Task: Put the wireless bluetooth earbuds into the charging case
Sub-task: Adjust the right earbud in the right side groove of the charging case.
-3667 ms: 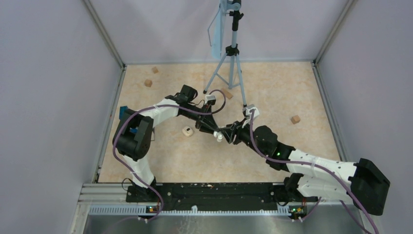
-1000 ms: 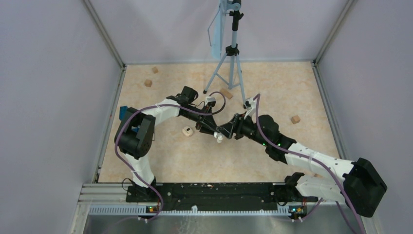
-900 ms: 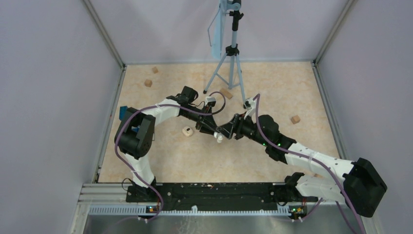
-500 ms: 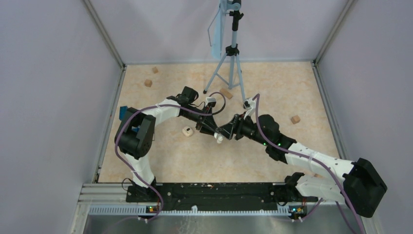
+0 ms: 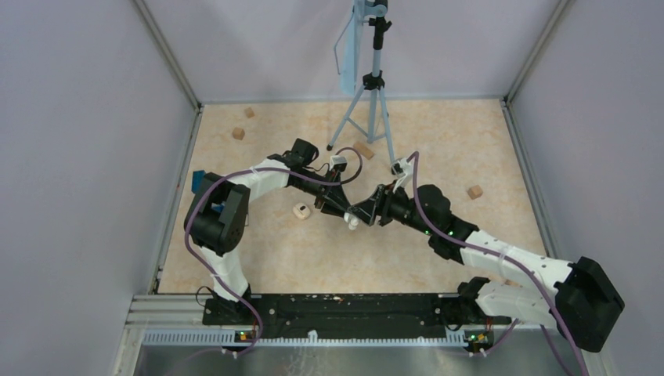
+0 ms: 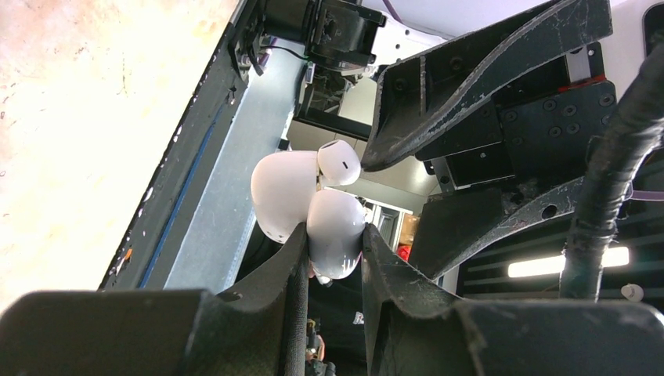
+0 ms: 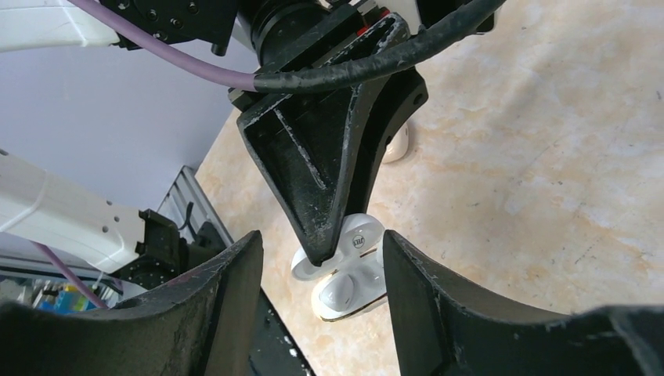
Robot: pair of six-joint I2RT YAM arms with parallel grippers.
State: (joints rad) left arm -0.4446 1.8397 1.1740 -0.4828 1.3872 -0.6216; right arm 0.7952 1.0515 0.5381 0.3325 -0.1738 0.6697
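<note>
The left hand (image 6: pixel 333 233) is clamped shut on the white charging case (image 6: pixel 329 223), its two fingers pinching the rounded body, with the open lid tilted off to one side just beyond the fingertips. One earbud (image 6: pixel 339 162) pokes out of the case mouth, just past those fingertips. The right hand (image 7: pixel 319 239) faces the left hand tip to tip with its fingers spread wide and nothing gripped. The case and the left hand's tips sit in the gap between them, and one right fingertip (image 6: pixel 368 163) lies just beside the earbud. Behind the left hand, a second small case (image 5: pixel 300 211) rests on the worktop (image 5: pixel 438 141).
</note>
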